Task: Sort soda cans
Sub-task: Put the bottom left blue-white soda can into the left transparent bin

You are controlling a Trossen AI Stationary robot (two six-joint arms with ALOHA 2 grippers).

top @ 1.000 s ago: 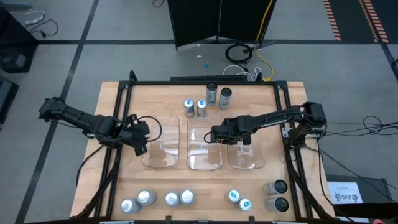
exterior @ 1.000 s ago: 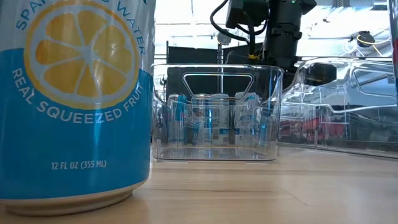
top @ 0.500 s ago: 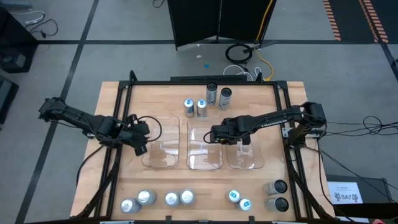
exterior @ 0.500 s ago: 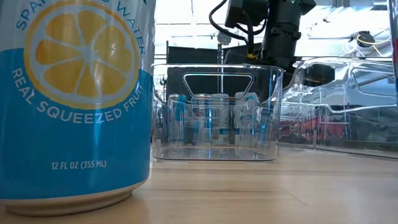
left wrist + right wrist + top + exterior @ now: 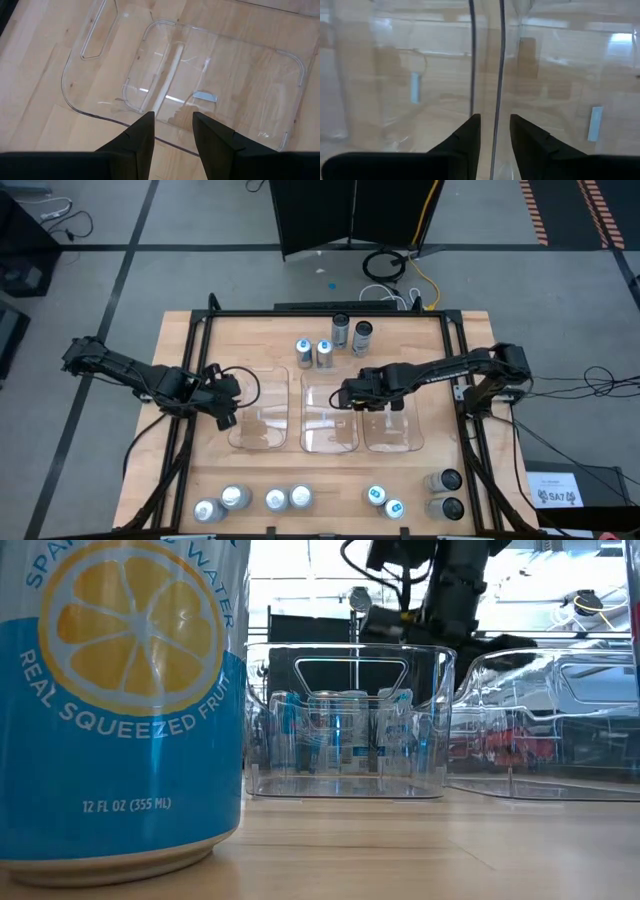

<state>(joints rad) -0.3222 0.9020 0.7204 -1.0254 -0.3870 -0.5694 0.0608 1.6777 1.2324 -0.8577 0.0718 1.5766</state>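
Right gripper point(image 5: 347, 393) sits at the table's centre with its fingers partly open, and in the right wrist view the thin upright wall of a clear rectangular plastic bin point(image 5: 485, 75) shows below the gap between them; it holds nothing and is lifting away above the edges of the middle and right clear bins. At 9 o'clock from it, the left gripper point(image 5: 224, 408) hovers over the left clear plastic bin point(image 5: 262, 438), its fingers partly spread and holding nothing.

Outward from there, all three bins, including the right clear bin point(image 5: 395, 440), look empty. The soda cans stand around them in pairs. Toward 12 o'clock are two blue-marked silver cans point(image 5: 313, 352) and two dark grey cans point(image 5: 351, 333). Along the 6 o'clock edge of the wooden table point(image 5: 200, 470) are four plain silver-topped cans point(image 5: 252, 500), two more blue-marked cans point(image 5: 384, 501), and two more dark cans point(image 5: 444, 492) at 5 o'clock.

So the sorting appears not to have begun: twelve cans remain outside, and every one is left to be placed.
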